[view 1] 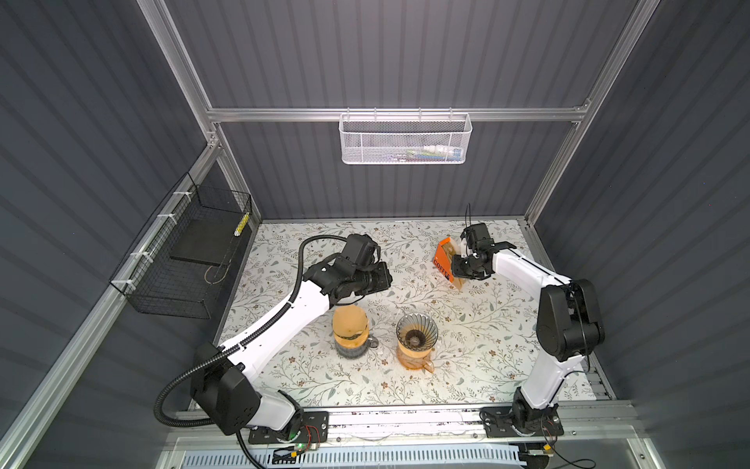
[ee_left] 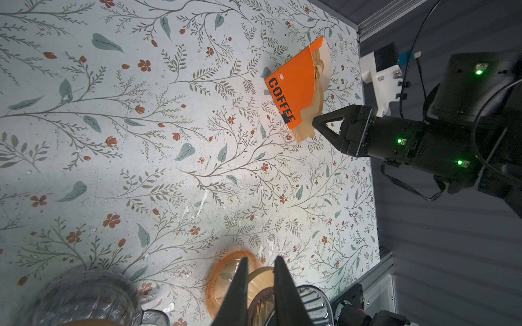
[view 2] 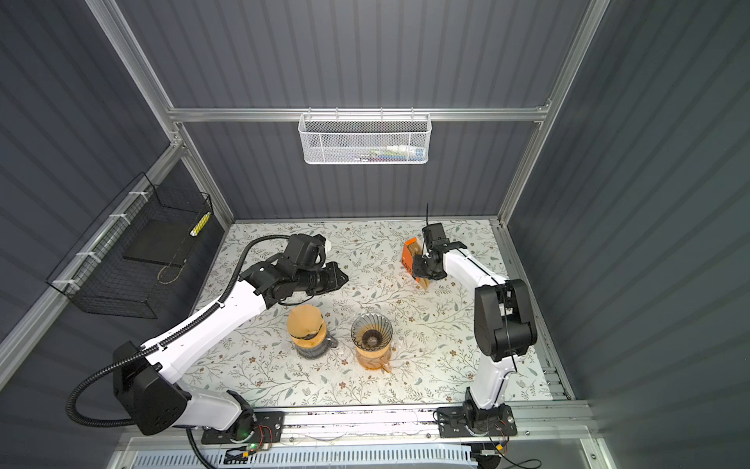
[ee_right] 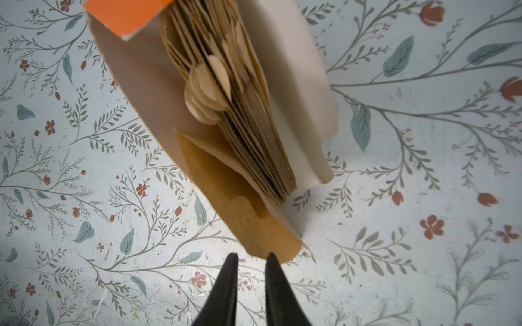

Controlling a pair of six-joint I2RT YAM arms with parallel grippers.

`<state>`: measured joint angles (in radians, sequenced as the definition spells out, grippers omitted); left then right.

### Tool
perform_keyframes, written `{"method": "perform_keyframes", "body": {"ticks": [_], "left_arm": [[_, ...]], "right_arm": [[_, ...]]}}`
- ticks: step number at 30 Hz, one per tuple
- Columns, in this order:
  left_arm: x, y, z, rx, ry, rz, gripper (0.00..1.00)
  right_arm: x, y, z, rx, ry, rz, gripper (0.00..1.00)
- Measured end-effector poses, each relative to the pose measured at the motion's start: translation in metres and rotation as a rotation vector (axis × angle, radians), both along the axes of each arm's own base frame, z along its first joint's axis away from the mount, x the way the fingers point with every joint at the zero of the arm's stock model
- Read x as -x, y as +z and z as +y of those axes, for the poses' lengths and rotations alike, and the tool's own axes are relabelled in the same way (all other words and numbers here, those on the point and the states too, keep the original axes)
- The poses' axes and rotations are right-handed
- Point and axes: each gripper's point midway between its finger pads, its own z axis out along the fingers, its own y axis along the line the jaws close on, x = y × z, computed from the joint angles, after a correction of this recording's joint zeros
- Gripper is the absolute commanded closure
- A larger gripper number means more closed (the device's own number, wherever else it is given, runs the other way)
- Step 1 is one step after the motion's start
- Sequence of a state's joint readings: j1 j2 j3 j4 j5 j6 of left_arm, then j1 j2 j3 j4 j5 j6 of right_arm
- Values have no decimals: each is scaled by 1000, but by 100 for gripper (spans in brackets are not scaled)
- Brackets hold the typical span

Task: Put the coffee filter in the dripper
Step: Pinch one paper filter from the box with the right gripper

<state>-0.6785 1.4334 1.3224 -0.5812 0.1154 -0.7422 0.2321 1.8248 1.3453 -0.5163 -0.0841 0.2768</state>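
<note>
Hands narrow, empty: right hand (ee_right: 251, 256) just short of filter (ee_right: 245, 223) edge, left hand (ee_left: 261, 258) near dripper (view 1: 417, 331).

A robotics lab cell, shown by its aluminium frame (view 1: 276, 115), ribbed wall panels (view 1: 365, 52) and mounting rail (view 1: 406, 420)

L arm (view 1: 284, 320) reaches fwd, wrist slanted down, L gripper (ee_left: 261, 258) jaws a slit apart, empty. R arm (view 1: 523, 268) elbow-up, R gripper (ee_right: 251, 255) tilted down, jaws narrowly apart, empty too.
</note>
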Motion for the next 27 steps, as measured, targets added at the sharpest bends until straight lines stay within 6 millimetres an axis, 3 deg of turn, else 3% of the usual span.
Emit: {"method": "perform_keyframes", "body": {"ticks": [16,27], "left_arm": [[-2,0,2,8,2,4,81],[-3,0,3,12,3,8,81]], "right_arm": [[-13,-11,2,13,5,15,81],[-18,-6,2,15,8,1,96]]}}
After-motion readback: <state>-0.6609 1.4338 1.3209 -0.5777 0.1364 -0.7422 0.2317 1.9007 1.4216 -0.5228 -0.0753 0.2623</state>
